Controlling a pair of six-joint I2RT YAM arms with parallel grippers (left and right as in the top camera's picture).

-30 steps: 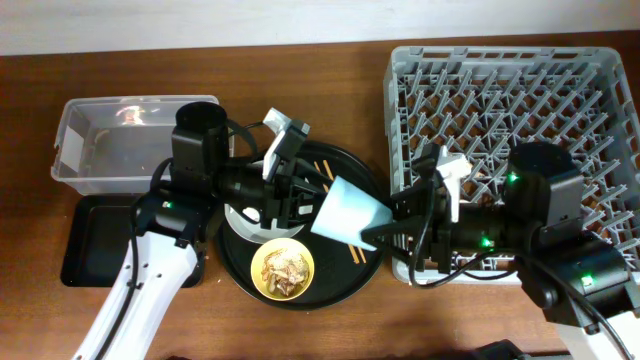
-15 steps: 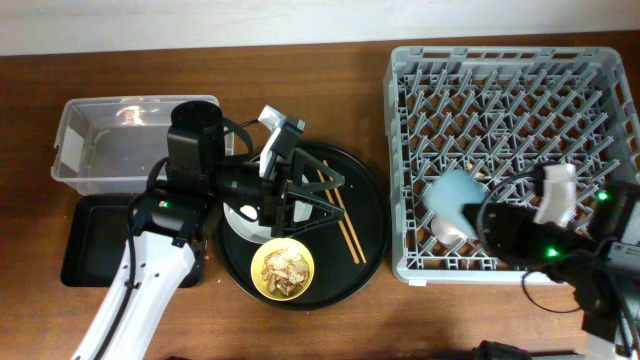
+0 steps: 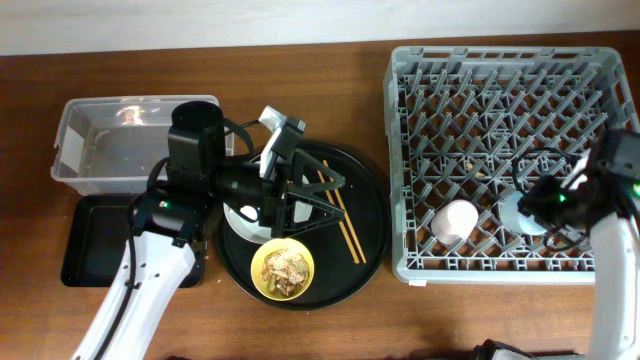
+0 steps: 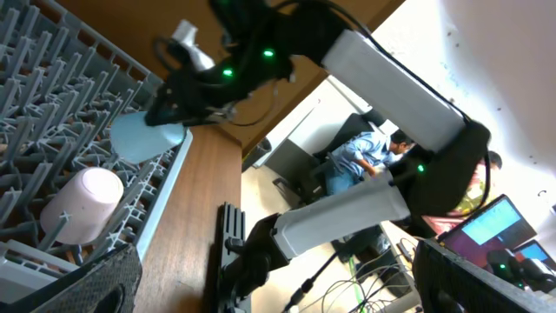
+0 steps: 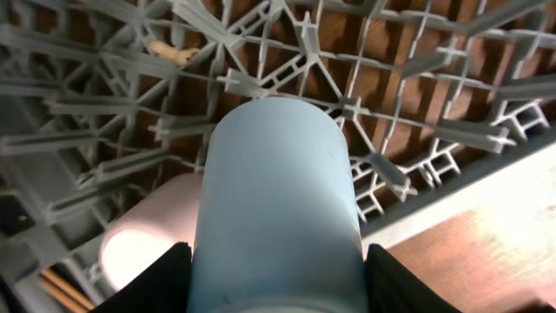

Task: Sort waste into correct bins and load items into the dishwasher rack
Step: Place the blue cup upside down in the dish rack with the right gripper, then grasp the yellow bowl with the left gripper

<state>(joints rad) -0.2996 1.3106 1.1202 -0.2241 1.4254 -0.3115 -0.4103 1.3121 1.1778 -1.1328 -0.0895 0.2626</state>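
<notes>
My right gripper (image 3: 535, 208) is shut on the light blue cup (image 3: 517, 211) and holds it low over the front right of the grey dishwasher rack (image 3: 500, 80). In the right wrist view the light blue cup (image 5: 278, 200) fills the space between my fingers (image 5: 152, 283). The pink cup (image 3: 455, 220) stands upside down in the rack just left of it. My left gripper (image 3: 312, 198) hangs open and empty over the round black tray. Under it lies the grey plate (image 3: 243, 216), with the chopsticks (image 3: 343, 222) beside it. The yellow bowl (image 3: 282, 269) holds tan food scraps (image 3: 285, 263).
The clear tub (image 3: 100, 150) stands at the back left, the shallow black tray (image 3: 90, 245) in front of it. The round black tray (image 3: 365, 200) lies between them and the rack. The left wrist view looks sideways at the pink cup (image 4: 82, 204) and the light blue cup (image 4: 143, 137).
My left gripper opened and let go of the light blue cup. My right gripper carried the cup from above the round tray to the rack's front right, past the pink cup.
</notes>
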